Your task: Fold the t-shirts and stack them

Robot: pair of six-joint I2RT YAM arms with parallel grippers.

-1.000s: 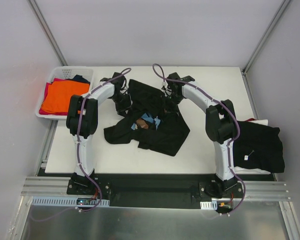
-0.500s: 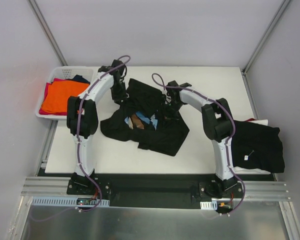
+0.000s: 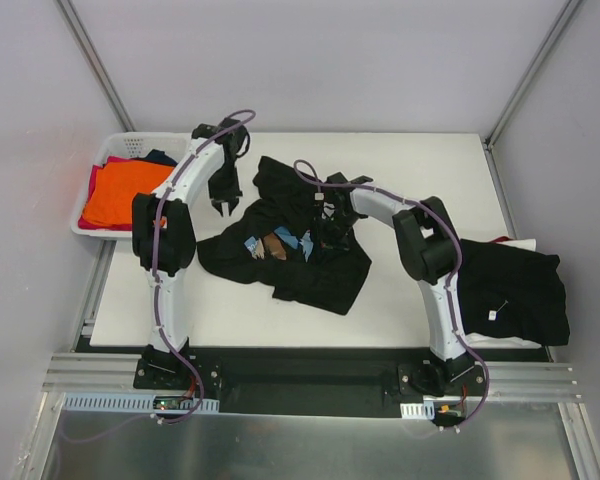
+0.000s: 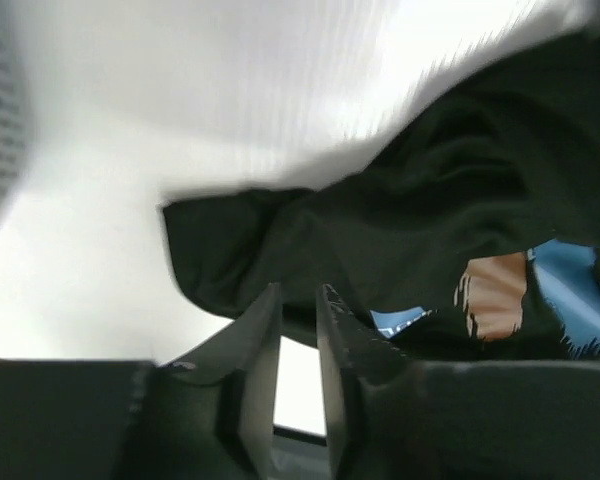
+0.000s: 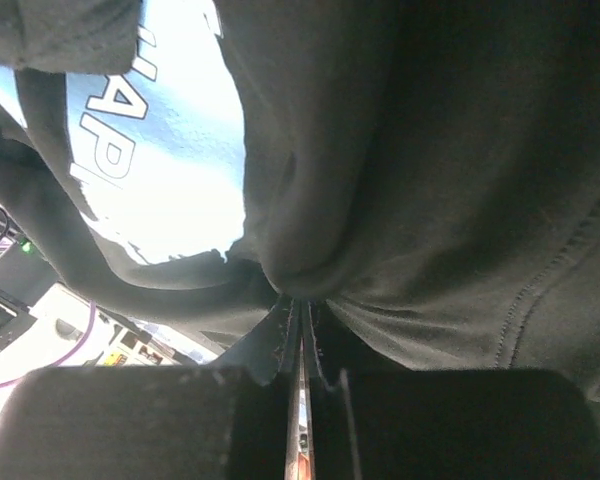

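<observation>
A crumpled black t-shirt (image 3: 315, 270) lies mid-table, its blue, tan and brown print (image 3: 275, 243) turned up. My right gripper (image 3: 326, 226) is shut on a fold of this black cloth (image 5: 430, 150), which bunches at the fingertips (image 5: 300, 305); the blue print with white text (image 5: 160, 130) hangs above in the right wrist view. My left gripper (image 3: 223, 207) hovers off the shirt's upper left edge. Its jaws (image 4: 298, 300) stand a narrow gap apart with only white table between them, and the shirt (image 4: 430, 200) lies beyond, apart from them.
A white lattice basket (image 3: 130, 146) at the far left holds an orange shirt (image 3: 128, 192) over red and navy ones. Another black t-shirt (image 3: 520, 285) lies at the table's right edge. Grey walls surround the white table (image 3: 430, 170).
My left gripper has drawn back from the shirt toward the far left, its jaws narrowing and empty. My right gripper has pulled the cloth leftward and nearer; the heap shifted left.
</observation>
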